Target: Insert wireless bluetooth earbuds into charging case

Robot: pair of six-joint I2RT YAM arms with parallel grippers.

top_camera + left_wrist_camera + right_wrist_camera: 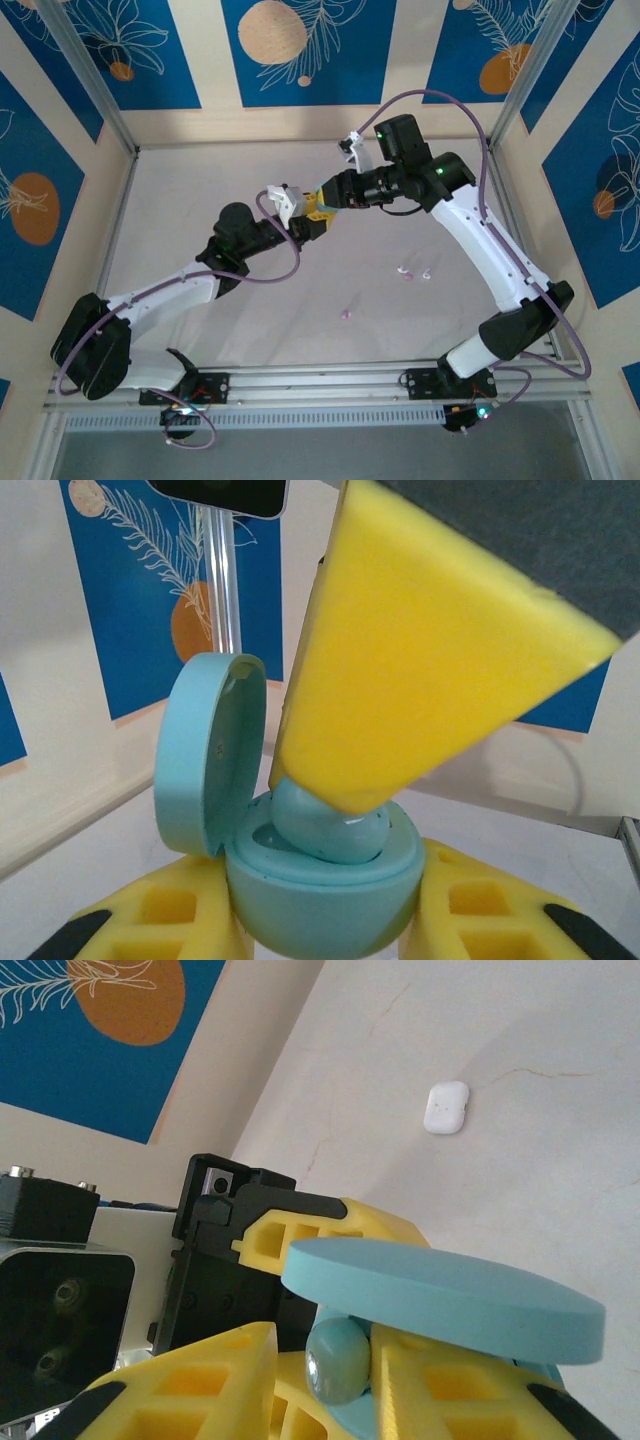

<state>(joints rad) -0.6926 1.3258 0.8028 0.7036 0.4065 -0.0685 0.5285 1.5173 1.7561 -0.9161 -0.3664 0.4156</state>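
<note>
The pale blue charging case (320, 900) sits upright between my left gripper's (322, 920) yellow fingers (160, 920), its lid (205, 750) swung open. A pale blue earbud (325, 825) rests in the case's well, with a right finger (420, 650) lying on top of it. In the right wrist view the earbud (338, 1360) lies between my right gripper's (325, 1365) fingers, touching the right finger (430, 1380), with a small gap to the left one. The lid (450, 1300) spans just above. From above, both grippers (316, 208) meet mid-table.
Four tiny pale earbuds lie loose on the table: three (405, 272) (427, 272) right of centre and one (345, 314) nearer the front. A white case (446, 1107) lies on the table beyond the grippers. Metal frame posts (110, 110) border the white surface.
</note>
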